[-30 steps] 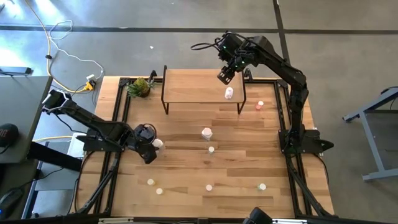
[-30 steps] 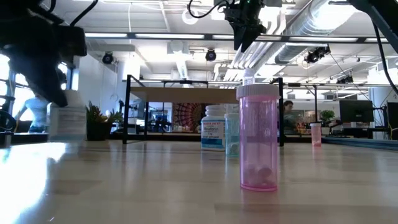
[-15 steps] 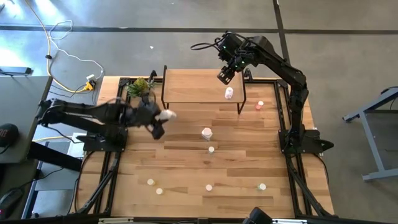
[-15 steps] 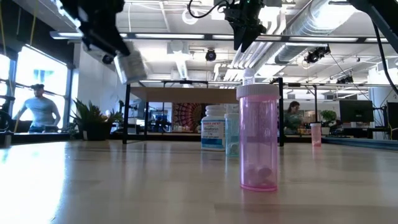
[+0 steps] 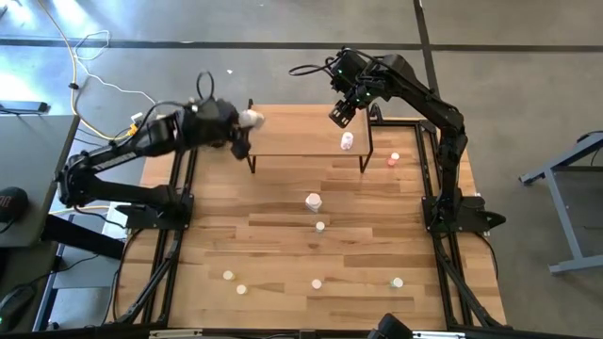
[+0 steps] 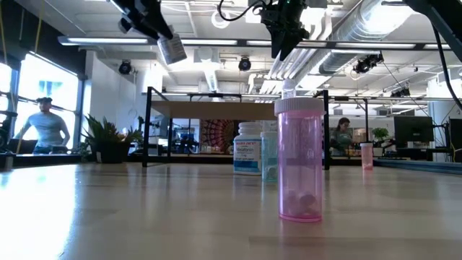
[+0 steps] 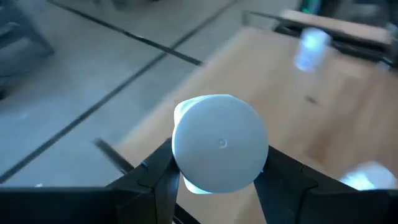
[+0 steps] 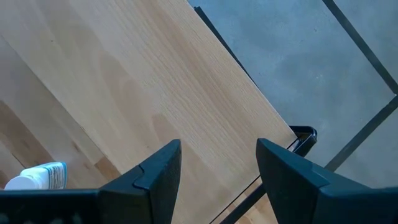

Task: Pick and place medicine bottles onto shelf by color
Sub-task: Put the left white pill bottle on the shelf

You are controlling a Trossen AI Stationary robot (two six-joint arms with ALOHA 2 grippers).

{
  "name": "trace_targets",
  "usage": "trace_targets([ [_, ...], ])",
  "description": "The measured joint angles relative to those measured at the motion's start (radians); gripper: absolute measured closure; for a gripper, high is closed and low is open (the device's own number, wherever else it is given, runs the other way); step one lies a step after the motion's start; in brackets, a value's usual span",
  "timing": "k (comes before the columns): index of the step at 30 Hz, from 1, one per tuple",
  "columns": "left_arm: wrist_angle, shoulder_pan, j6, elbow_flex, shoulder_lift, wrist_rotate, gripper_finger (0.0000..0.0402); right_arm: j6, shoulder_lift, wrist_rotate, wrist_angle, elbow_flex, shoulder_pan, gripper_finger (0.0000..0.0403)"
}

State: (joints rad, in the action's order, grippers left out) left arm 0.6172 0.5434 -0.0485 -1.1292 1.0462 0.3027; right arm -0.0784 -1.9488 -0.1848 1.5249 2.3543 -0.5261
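A white cylindrical medicine bottle with a white cap (image 5: 251,118) is clamped between the two dark fingers of the left gripper (image 5: 237,132), which holds it in the air at the left end of the low light-wood shelf on thin black legs (image 5: 301,127). In the low view the bottle (image 6: 172,49) hangs tilted, well above the shelf board (image 6: 216,109). The left wrist view looks onto its round white cap (image 7: 220,152), with a finger pressed to either side.

The right gripper (image 5: 341,113) hovers over the right part of the shelf with its fingers spread apart and nothing between them; a second white bottle (image 5: 347,141) stands upright on the board just beside it.

On the slatted wooden tabletop (image 5: 283,254), a red-orange bottle (image 5: 393,159) stands just right of the shelf's right leg. A larger white bottle (image 5: 313,201) and a small pale one (image 5: 320,226) stand near the middle. Four small bottles sit along the near edge, among them a green-tinted one (image 5: 398,282). A pink translucent bottle (image 6: 300,159) looms in front of the low camera. A green leafy plant (image 5: 212,132) sits at the far left corner
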Motion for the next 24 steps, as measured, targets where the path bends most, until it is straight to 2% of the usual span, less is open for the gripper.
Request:
trace_targets([
  [5,0.011,0.106,-0.165,-0.096,0.090,-0.034,0.0240,-0.018,0.000,0.000,0.000,0.000,0.000,0.0204],
  [12,0.082,0.159,-0.412,-0.209,0.233,-0.113,0.0240,-0.018,0.000,0.000,0.000,0.000,0.000,0.0204],
  [19,0.183,0.164,-0.482,-0.272,0.351,-0.036,0.0240,-0.028,0.000,0.000,0.000,0.000,0.000,0.0204],
  [24,0.192,0.164,-0.506,-0.272,0.407,-0.033,0.0240,-0.027,0.000,0.000,0.000,0.000,0.000,0.0204],
])
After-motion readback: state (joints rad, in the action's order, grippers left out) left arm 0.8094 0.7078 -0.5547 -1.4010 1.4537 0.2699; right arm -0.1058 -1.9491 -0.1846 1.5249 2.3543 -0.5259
